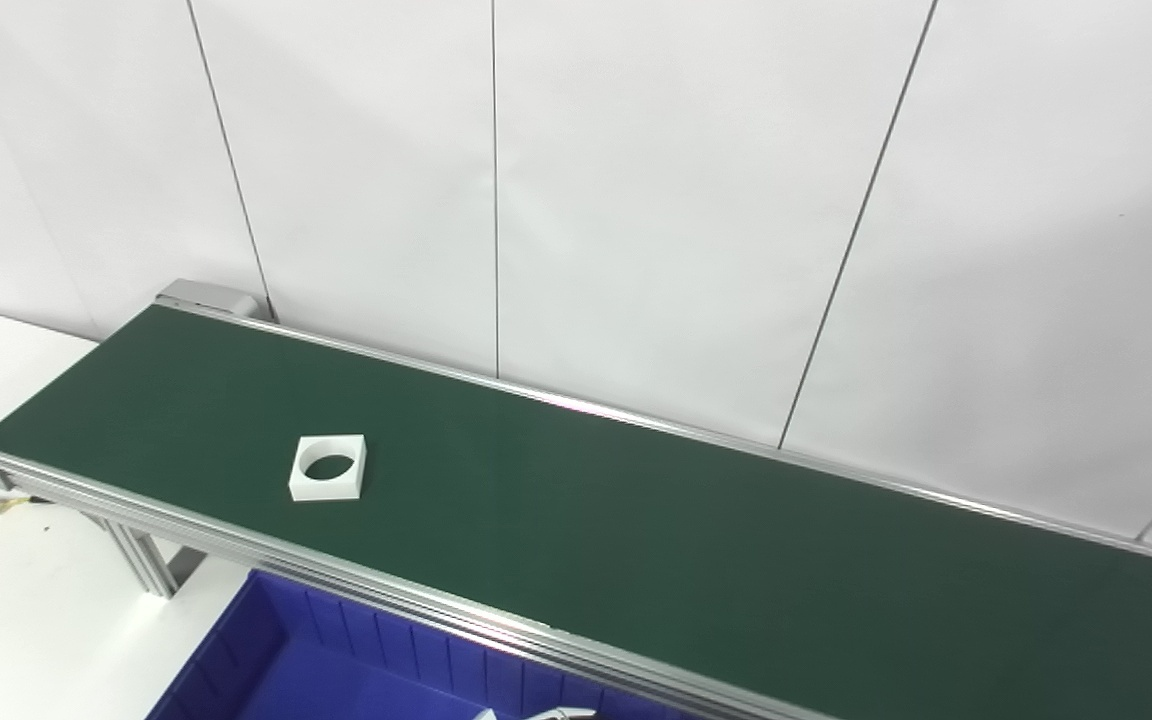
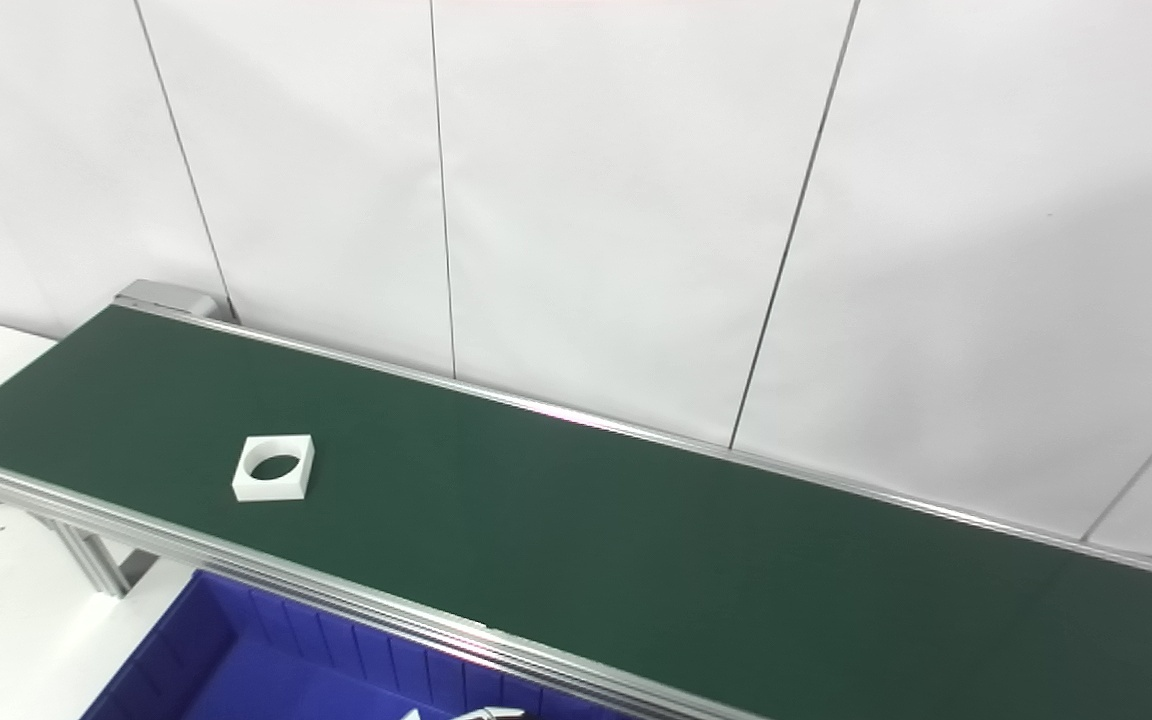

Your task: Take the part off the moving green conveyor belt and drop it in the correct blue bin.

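A white square part with a round hole (image 1: 328, 467) lies flat on the green conveyor belt (image 1: 636, 520), near the belt's left end and closer to its front rail. It also shows in the right eye view (image 2: 274, 467). A blue bin (image 1: 336, 670) sits below the belt's front rail at the bottom of the picture, only partly in view. Neither hand is clearly in view. A small pale sliver (image 1: 546, 714) pokes in at the bottom edge over the bin; I cannot tell what it is.
The belt runs from the upper left to the lower right between aluminium rails (image 1: 416, 600). A white panelled wall (image 1: 636, 200) stands right behind it. A white table surface (image 1: 6, 600) and the conveyor's leg (image 1: 141, 560) are at the left.
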You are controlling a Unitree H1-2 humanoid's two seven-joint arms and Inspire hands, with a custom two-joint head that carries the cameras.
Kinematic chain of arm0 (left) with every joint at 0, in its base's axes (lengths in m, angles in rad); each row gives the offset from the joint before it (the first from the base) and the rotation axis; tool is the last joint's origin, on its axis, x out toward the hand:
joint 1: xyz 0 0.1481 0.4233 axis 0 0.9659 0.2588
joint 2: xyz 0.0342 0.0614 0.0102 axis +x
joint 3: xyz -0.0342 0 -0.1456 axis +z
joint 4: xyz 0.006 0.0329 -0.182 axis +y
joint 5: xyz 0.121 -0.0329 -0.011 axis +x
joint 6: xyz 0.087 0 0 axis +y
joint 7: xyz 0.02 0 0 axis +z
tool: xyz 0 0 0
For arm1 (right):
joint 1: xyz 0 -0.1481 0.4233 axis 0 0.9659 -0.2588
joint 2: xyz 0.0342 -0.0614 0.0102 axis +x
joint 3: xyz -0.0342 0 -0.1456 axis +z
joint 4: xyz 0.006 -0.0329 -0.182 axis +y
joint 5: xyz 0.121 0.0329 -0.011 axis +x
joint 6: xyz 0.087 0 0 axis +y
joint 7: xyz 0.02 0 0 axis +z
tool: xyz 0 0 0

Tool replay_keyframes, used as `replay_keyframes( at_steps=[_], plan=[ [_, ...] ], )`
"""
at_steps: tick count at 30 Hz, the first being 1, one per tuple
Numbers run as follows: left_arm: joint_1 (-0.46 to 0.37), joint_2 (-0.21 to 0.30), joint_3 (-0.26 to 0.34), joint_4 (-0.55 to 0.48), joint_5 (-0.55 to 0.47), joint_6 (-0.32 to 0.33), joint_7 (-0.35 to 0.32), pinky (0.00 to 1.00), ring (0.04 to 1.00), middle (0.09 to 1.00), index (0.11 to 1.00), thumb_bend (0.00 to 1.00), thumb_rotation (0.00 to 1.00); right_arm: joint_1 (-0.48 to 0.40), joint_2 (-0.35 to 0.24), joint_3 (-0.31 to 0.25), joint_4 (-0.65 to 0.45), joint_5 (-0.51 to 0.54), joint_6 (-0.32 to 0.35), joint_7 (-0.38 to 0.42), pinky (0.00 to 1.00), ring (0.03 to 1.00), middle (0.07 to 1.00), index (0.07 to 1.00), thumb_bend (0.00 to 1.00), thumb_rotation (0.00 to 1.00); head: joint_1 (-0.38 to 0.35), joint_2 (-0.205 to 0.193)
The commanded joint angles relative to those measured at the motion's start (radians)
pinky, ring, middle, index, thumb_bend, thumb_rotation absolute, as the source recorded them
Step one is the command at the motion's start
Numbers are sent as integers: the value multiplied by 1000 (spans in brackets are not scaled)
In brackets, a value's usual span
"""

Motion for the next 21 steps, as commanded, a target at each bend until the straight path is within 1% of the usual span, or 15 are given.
replay_keyframes(
  at_steps=[1, 3, 6, 9, 12, 13, 18, 21],
  plan=[
    [-20, 10, -2, -9, -4, -41, 24, 648, 799, 859, 822, 874, 141, -7, 5, -4, -19, 3, -52, -10, 772, 836, 844, 843, 753, 0, 2, -1],
    [-22, 11, -5, -8, -14, -41, 23, 638, 795, 858, 820, 875, 126, -8, 6, -5, -17, 8, -53, -9, 772, 837, 845, 843, 753, 0, 2, -3],
    [-26, 12, -8, -4, -27, -41, 20, 630, 791, 857, 816, 871, 129, -13, 7, -5, -9, 6, -57, -12, 770, 836, 844, 844, 752, 0, 7, -8],
    [-34, 18, -21, -4, -20, -41, 34, 625, 789, 854, 811, 869, 118, -20, 5, -6, -4, 8, -55, -9, 772, 836, 844, 843, 751, 0, 11, -12],
    [-37, 26, -30, -33, -14, -41, 43, 603, 770, 842, 795, 875, 127, -27, 2, -6, 3, 5, -56, -7, 777, 837, 843, 844, 751, 0, 10, -14],
    [-36, 31, -32, -54, -12, -41, 47, 586, 756, 833, 787, 876, 145, -29, 0, -6, 5, 7, -57, -6, 779, 838, 844, 844, 752, 0, 10, -14],
    [-29, 52, -16, -164, -62, -41, 29, 551, 735, 828, 791, 873, 156, -41, 2, -7, 21, 8, -66, -11, 777, 835, 842, 841, 756, 0, 13, -22],
    [-31, 68, 31, -262, -82, -40, -1, 558, 736, 817, 781, 870, 181, -51, 5, -8, 41, 10, -81, -17, 773, 831, 837, 837, 761, 0, 15, -28]
  ],
)
